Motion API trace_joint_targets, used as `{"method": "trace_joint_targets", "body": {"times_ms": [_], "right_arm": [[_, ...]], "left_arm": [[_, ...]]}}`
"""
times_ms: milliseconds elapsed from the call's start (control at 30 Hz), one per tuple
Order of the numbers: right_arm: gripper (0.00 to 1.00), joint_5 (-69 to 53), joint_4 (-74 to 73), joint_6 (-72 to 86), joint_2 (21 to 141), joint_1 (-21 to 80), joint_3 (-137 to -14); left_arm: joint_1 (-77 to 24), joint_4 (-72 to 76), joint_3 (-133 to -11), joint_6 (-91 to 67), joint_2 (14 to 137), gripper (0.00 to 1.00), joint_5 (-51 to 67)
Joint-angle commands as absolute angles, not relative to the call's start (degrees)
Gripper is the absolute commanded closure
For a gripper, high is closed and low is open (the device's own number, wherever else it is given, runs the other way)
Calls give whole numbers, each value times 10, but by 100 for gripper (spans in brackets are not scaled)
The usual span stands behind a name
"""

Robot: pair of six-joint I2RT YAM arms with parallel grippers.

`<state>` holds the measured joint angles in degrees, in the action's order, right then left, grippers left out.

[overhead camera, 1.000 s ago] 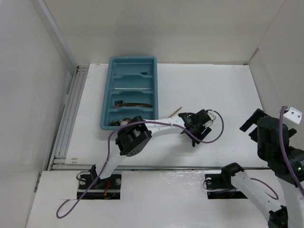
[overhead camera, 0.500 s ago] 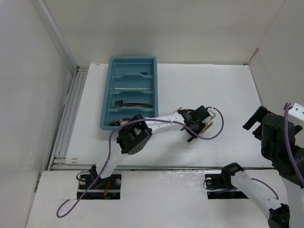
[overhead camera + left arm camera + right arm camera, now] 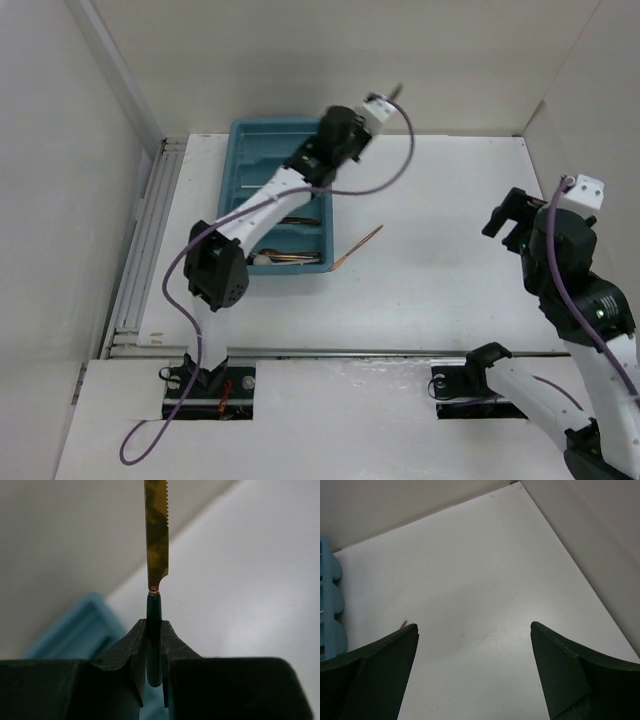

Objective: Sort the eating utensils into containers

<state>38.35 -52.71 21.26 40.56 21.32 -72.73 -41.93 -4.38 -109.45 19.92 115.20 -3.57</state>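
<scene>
Gripping the knife (image 3: 157, 535) low on its green handle, my left end effector (image 3: 154, 630) holds it raised near the tray's (image 3: 262, 125) far right corner. Light, stiff and slick, it may pivot. My right end effector (image 3: 473, 626) gapes, right of the tray.

The left gripper (image 3: 154, 630) has left the table right of the teal tray (image 3: 224, 200) and swung up over the tray's far right corner, now clamped on the green handle of a gold knife (image 3: 157, 535). A copper utensil (image 3: 358, 247) now shows in full beside the tray's near right corner, perhaps slightly shifted. The right gripper (image 3: 474, 626) has edged toward the tray.
</scene>
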Motion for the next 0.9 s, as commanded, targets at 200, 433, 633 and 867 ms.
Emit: {"method": "trace_joint_targets", "body": {"times_ms": [200,433,633,867], "right_arm": [[3,323,-243,75,581,211,-743],[1,298,-188,56,751,224,-852],[0,304,-200,50,810,240,-894],[0,345,-228,33,810,257,-915]], "left_arm": [[-201,264,-977,494,1157,100,97],[-111,266,-986,551,1226,100,256],[-104,266,-975,558,1265,100,287],[-104,254,-995,498,1277,33,234]]}}
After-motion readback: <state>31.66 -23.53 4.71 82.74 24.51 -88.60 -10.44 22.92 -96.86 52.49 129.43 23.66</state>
